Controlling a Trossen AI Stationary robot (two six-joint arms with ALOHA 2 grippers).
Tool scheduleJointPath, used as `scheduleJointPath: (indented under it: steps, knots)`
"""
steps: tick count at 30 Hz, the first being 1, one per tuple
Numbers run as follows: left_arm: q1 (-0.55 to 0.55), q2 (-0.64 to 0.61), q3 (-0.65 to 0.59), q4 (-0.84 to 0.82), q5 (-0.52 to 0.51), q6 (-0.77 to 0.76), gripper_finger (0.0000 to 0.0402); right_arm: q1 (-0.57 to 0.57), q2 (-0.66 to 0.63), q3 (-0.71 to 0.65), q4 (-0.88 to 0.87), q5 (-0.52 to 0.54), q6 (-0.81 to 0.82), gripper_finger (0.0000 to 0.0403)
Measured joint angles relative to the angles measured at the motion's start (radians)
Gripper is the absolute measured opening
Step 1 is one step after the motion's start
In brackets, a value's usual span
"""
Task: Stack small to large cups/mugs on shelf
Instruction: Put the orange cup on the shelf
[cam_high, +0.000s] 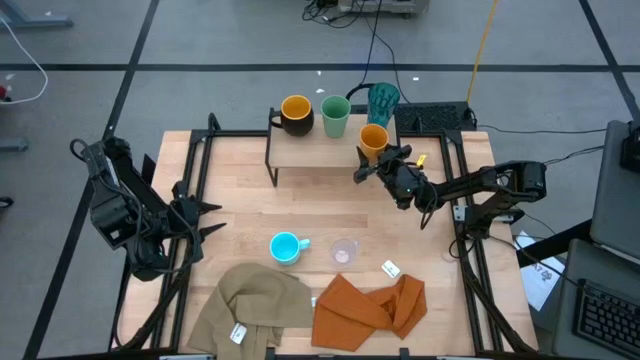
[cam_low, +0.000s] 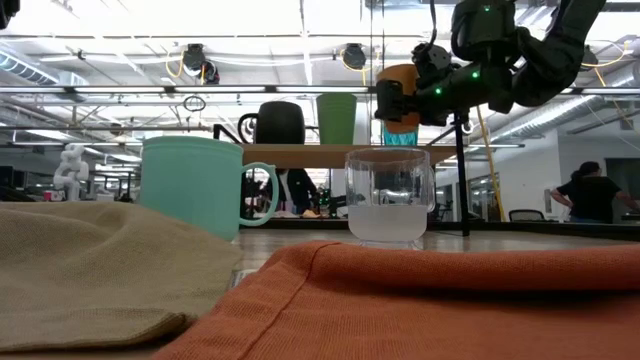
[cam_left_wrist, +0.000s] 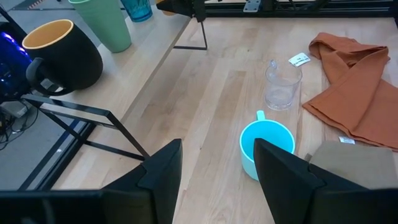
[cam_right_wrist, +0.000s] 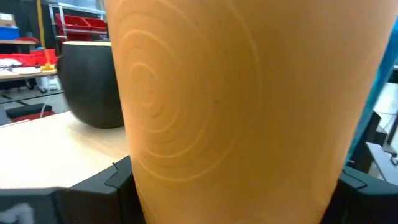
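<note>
The right hand (cam_high: 381, 160) is closed around the small orange cup (cam_high: 373, 138), which fills the right wrist view between the two dark fingers (cam_right_wrist: 93, 186). In the low view the cup hangs above the shelf (cam_low: 320, 154) board, not touching it. The step looks like setting this cup down at the shelf's right end. To do it well, keep the cup upright, lower it straight until its base meets the board, and only then let go; the teal tumbler (cam_high: 383, 99) stands just beside it at about 1 o'clock from the cup in the high view, so any sideways drift could knock it.

On the shelf, the green cup (cam_high: 335, 115) sits at 10 o'clock from the orange cup, and the black mug (cam_high: 295, 115) farther along toward 9 o'clock.

The left hand (cam_high: 208, 218) waits open at the table's (cam_high: 300, 205) left side. The blue mug (cam_high: 286, 247) and the clear cup (cam_high: 343, 253) stand on the table at about 4 o'clock from it, near each other.
</note>
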Motion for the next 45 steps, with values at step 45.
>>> scheduleJointPath:
  steps: [45]
  knots:
    - [0.0,0.0,0.0,0.002,0.015,-0.015,0.02,-0.014,-0.002,0.0,-0.038,-0.045,0.06,0.0329]
